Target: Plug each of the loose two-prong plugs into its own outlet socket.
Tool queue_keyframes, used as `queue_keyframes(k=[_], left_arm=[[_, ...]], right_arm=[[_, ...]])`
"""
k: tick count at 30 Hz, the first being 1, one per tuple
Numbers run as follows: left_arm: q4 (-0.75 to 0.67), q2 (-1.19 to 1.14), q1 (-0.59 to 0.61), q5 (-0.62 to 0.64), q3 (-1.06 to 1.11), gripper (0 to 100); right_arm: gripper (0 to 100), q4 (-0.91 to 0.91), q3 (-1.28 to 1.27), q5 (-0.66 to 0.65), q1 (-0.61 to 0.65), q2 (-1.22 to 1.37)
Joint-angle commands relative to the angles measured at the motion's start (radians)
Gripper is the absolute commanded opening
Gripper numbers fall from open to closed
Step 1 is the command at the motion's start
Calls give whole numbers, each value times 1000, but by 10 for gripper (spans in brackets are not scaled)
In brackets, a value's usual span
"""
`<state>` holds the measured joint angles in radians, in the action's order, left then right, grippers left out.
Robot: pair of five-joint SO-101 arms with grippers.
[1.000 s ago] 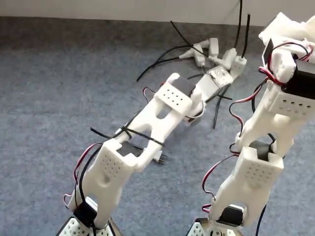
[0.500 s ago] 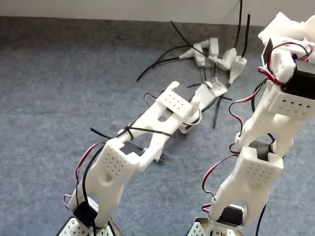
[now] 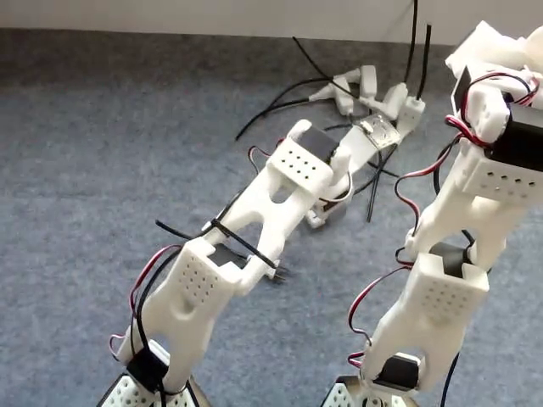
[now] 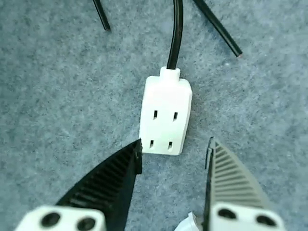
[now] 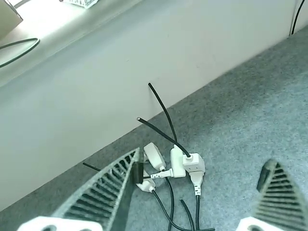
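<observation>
Grey carpeted worktop (image 3: 102,170) ran back to a pale wall (image 5: 96,86). Left arm (image 3: 254,220) lay stretched low across the middle toward the far side. Right arm (image 3: 475,186) stood raised at the right edge. Left gripper (image 4: 174,144) was released, jaws spread and pointing down, one on each side of the near end of a white socket (image 4: 166,113) that lay flat on the worktop; contact with it could not be judged. Socket showed two pairs of slots, face up, with a black cord (image 4: 175,33) leaving its far end. Right gripper (image 5: 203,161) was also released, jaws wide, held high with nothing between them. Below it, several white plugs (image 5: 180,161) lay bunched near the wall, trailing black cords. One stray plug (image 3: 277,273), prongs showing, lay beside the left arm's lower link.
</observation>
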<state>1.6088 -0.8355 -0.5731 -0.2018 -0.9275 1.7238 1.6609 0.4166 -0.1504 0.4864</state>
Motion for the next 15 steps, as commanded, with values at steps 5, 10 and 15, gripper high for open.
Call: queue_keyframes(k=[5, 10, 15], left_arm=[[9, 13, -2, -52, 25, 228], [68, 54, 62, -109, -5, 228], [167, 168, 165, -480, 76, 228]], right_arm=[[362, -1, 116, -14, -2, -54], [362, -1, 116, -14, -2, -54], [362, 7, 116, -14, 30, -53]])
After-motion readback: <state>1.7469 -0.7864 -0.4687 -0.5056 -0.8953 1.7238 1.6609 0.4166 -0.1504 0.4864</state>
